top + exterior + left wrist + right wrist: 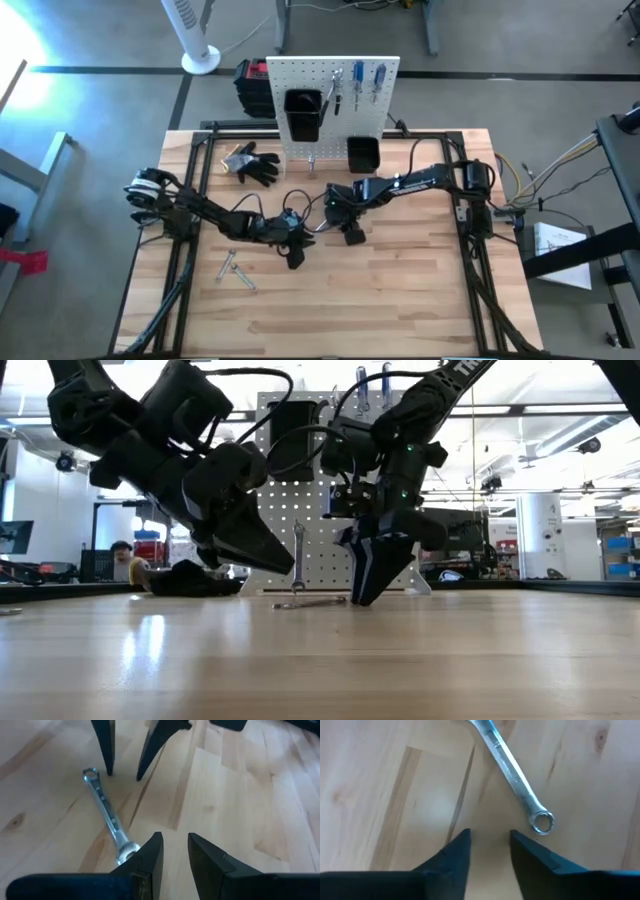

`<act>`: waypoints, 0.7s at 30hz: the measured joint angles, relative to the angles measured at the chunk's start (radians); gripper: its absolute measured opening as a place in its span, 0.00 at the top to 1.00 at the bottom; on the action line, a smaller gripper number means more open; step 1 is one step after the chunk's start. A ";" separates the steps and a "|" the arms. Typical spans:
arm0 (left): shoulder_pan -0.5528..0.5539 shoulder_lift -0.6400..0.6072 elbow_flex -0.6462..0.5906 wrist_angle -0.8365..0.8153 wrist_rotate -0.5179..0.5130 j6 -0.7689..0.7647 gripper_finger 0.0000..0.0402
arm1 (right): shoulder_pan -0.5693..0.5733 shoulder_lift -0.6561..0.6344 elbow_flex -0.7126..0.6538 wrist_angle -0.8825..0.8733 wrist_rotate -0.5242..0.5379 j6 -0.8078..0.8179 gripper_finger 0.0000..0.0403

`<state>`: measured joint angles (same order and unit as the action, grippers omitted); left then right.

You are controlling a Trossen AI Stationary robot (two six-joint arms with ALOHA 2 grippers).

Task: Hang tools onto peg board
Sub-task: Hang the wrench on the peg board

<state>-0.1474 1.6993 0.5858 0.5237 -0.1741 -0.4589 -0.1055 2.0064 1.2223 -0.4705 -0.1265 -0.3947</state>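
We saw a slim silver wrench [107,815] lying flat on the light wooden table [400,290], near the middle and in front of the upright white perforated peg board [330,100]. The left gripper [172,851] hovered low at one end of that wrench, its two dark fingers parted by a narrow gap and holding nothing; one finger sat just beside the wrench's open end, though we could not tell whether it touched. The right gripper [489,851] pointed down at the table near the wrench's ring end, its fingers also slightly apart and empty, the ring lying just beside one fingertip. In the low view the two grippers faced each other across the wrench, the right one's tips almost on the table. On the peg board, two blue-handled screwdrivers [368,82] and a dark-handled tool [338,92] hung near the top, beside a black rectangular bin [303,113], with a second black bin [363,153] lower down. Another silver wrench [298,555] stood upright at the board's foot. A black work glove [256,165] lay on the table to the board's left, and two more small silver tools [234,270] lay well apart from the grippers, nearer the front left.
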 joint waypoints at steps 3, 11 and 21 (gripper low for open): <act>0.000 0.000 0.017 -0.037 0.000 0.013 0.80 | -0.002 0.000 -0.014 0.002 -0.020 -0.004 0.79; -0.040 -0.026 0.045 -0.089 -0.114 0.078 0.80 | -0.003 -0.001 -0.031 0.003 -0.068 0.044 0.98; -0.096 -0.027 0.012 -0.090 -0.187 0.086 0.80 | 0.024 -0.063 -0.043 -0.029 -0.040 0.162 1.00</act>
<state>-0.2438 1.6726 0.5975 0.4339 -0.3611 -0.3725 -0.0820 1.9437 1.1795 -0.4995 -0.1665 -0.2324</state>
